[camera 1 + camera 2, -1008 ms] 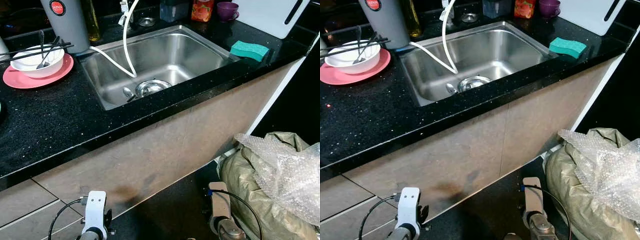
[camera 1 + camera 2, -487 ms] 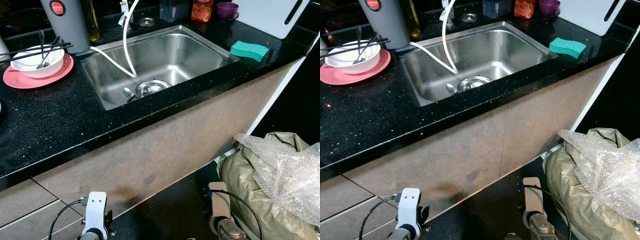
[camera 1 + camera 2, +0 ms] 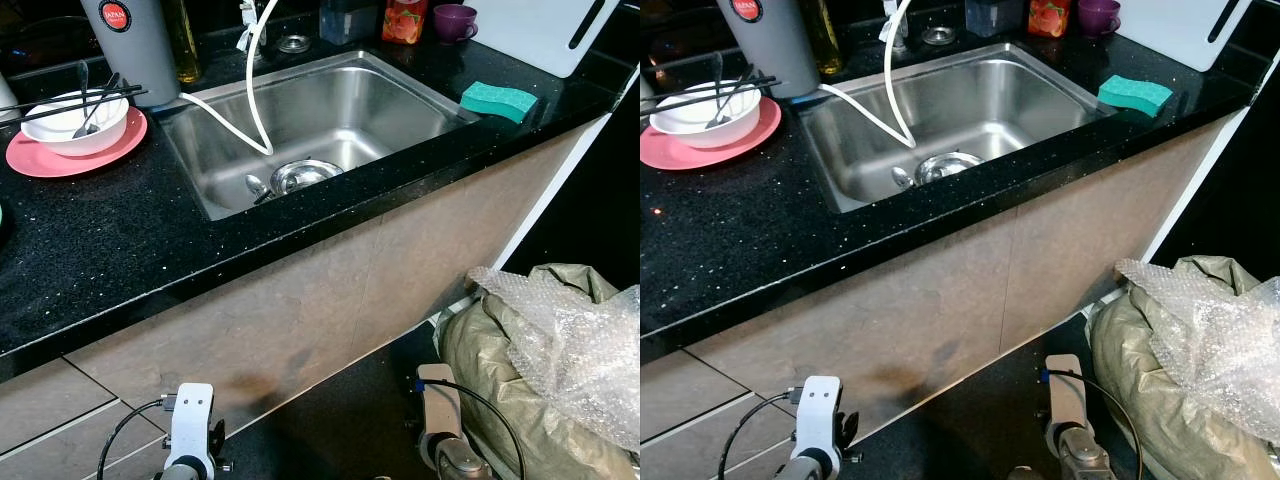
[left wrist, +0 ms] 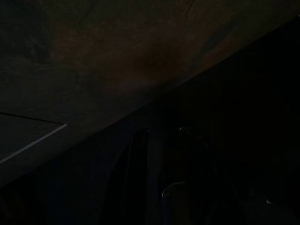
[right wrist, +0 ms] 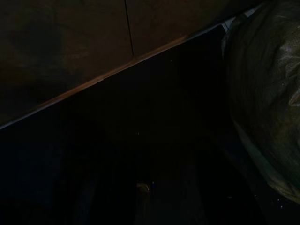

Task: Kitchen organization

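On the black speckled stone countertop [image 3: 110, 250], a rectangular stainless steel sink [image 3: 390, 110] sits at about 12 o'clock from the robot, with a white flexible hose [image 3: 255, 95] hanging into it. At 10 o'clock, a white bowl [image 3: 75, 125] with chopsticks stands on a round pink plate [image 3: 30, 160]. At 2 o'clock, a green rectangular sponge [image 3: 499, 101] lies at the counter edge. Both arms hang low before the cabinet; whether the left gripper and right gripper are released or clenched, I cannot tell.
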Motion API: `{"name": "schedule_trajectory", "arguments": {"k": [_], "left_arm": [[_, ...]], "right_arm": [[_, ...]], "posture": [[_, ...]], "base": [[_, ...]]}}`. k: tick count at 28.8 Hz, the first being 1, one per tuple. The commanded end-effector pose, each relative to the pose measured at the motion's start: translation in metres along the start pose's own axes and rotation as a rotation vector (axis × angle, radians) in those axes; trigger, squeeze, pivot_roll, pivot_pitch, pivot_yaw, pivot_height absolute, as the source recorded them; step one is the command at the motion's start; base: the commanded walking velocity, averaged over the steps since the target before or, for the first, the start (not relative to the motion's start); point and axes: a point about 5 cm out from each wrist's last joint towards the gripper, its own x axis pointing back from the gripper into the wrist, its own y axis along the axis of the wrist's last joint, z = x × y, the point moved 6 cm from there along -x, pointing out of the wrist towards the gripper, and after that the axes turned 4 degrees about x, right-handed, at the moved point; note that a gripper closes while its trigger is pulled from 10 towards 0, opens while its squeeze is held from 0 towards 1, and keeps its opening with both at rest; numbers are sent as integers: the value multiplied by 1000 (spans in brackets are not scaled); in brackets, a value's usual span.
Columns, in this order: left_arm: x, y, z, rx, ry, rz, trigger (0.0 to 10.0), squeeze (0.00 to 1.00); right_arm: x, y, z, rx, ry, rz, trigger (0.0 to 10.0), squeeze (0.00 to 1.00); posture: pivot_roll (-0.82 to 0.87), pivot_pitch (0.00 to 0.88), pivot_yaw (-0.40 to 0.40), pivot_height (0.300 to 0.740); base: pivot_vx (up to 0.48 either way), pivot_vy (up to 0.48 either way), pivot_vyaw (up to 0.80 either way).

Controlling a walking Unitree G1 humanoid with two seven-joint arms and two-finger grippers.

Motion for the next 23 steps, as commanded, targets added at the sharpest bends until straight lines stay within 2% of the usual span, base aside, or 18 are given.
{"name": "schedule_trajectory", "arguments": {"k": [1,23], "left_arm": [[1,-2,1,-13,1,5,10000,0],[1,-1,4,-19,16,5,10000,0]], "right_arm": [[2,-8,2,-6,2,20,10000,0],[2,-8,7,-13,15,25,10000,0]], "posture": [[8,108,12,740],[10,109,14,740]], "base": [[0,0,0],[0,0,0]]}}
